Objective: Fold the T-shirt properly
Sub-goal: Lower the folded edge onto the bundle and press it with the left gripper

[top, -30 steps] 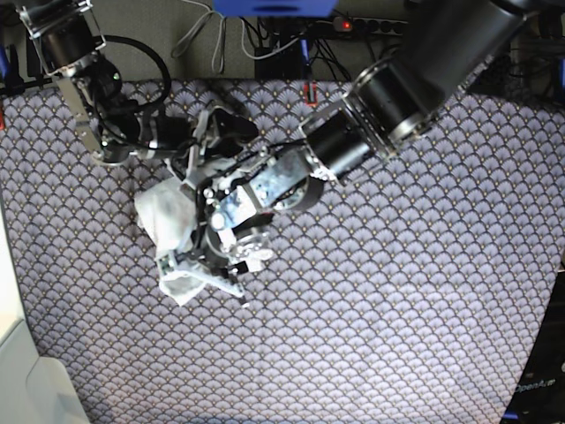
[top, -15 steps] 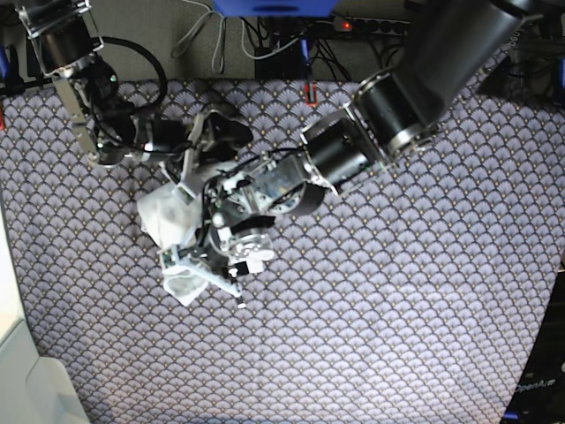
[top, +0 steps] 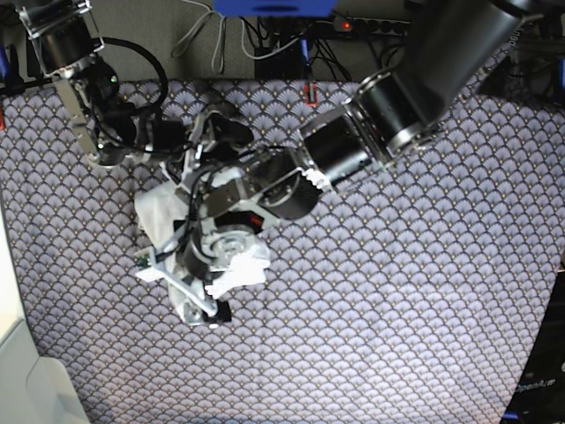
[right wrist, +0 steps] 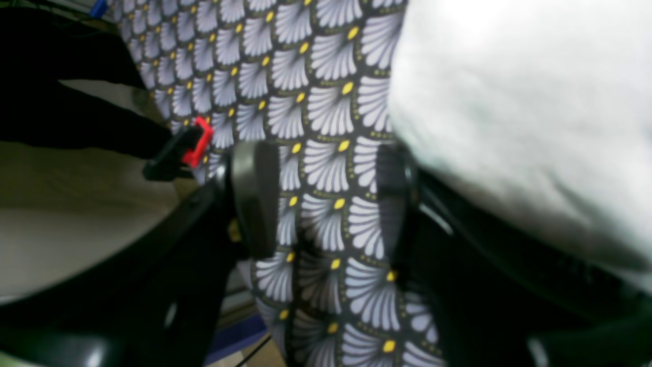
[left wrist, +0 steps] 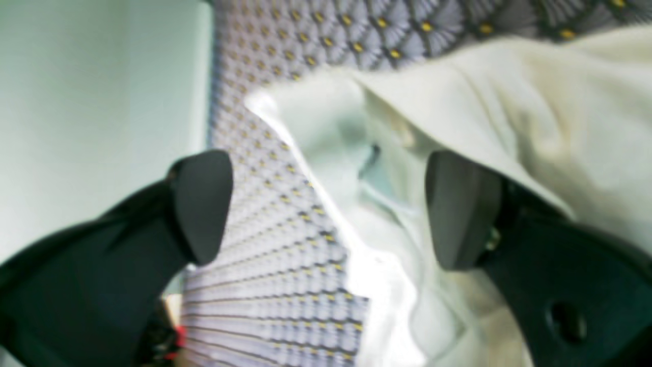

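Your T-shirt (top: 168,216) lies bunched on the tablecloth (top: 397,291), left of centre in the base view, with both arms crowded over it. The left gripper (left wrist: 326,209) stands spread wide, clamping nothing; cloth lies between and beyond its right finger. The right gripper (right wrist: 326,204) is parted too, only tablecloth between its fingers, shirt just to its right. The wrist views show this; the base view shows the left fingers too, but the right ones are hard to make out among the arms.

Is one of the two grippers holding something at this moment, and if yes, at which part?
Nothing is held. The left gripper stands open over the T-shirt. The right gripper is open too, with only the tablecloth between its fingers.
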Available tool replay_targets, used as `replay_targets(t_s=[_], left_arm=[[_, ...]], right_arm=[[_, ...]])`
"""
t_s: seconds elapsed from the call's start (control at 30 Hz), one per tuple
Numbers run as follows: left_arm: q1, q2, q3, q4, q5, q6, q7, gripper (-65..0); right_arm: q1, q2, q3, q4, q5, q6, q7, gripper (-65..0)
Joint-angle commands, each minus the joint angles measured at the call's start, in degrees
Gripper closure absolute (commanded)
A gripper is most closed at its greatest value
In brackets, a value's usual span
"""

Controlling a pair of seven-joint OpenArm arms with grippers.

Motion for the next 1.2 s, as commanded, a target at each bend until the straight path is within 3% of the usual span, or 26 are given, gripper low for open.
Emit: replay_targets(t_s=[0.0, 0.13, 0.47, 0.6, 0.7, 0.83, 0.93, 0.97, 1.07, 1.17], left_arm=[[-1.6, 0.9, -0.4, 1.4, 1.9, 0.8, -0.8, -58.1], [-1.6, 0.9, -1.9, 2.2, 5.0, 0.8, -0.5, -58.1], [2.6, 0.9, -21.4, 15.3, 5.1, 0.4, -0.5, -58.1], [6.1, 0.9, -22.2, 20.5, 5.2, 0.1, -0.3, -57.4], [8.9, -0.4, -20.7, 23.4, 5.2, 0.1, -0.3, -47.7], [12.1, -2.7, -20.6, 26.9, 5.2, 0.1, -0.2, -21.9], [13.3, -4.1, -20.6, 29.7, 5.2, 0.1, 3.9, -2.8], [13.7, -4.1, -20.6, 30.3, 5.2, 0.1, 6.4, 0.0], [14.3, -4.3, -20.1, 31.7, 5.2, 0.1, 11.3, -1.4], [14.5, -8.0, -15.8, 32.9, 5.2, -2.0, 12.5, -0.3]], right_arm=[[0.8, 0.5, 0.3, 0.7, 0.7, 0.4, 0.8, -31.3], [0.8, 0.5, 0.3, 0.7, 0.7, 0.4, 0.8, -31.3], [0.8, 0.5, 0.3, 0.7, 0.7, 0.4, 0.8, -31.3], [0.8, 0.5, 0.3, 0.7, 0.7, 0.4, 0.8, -31.3], [0.8, 0.5, 0.3, 0.6, 0.7, 0.4, 0.8, -31.3], [0.8, 0.5, 0.3, 0.5, 0.7, 0.4, 0.8, -31.3], [0.8, 0.5, 0.3, 0.5, 0.7, 0.4, 0.8, -31.3], [0.8, 0.5, 0.3, 0.5, 0.7, 0.4, 0.8, -31.3], [0.9, 0.5, 0.3, 0.5, 0.7, 0.4, 0.8, -31.3], [0.9, 0.4, 0.3, 0.5, 0.7, 0.4, 0.8, -31.3]])
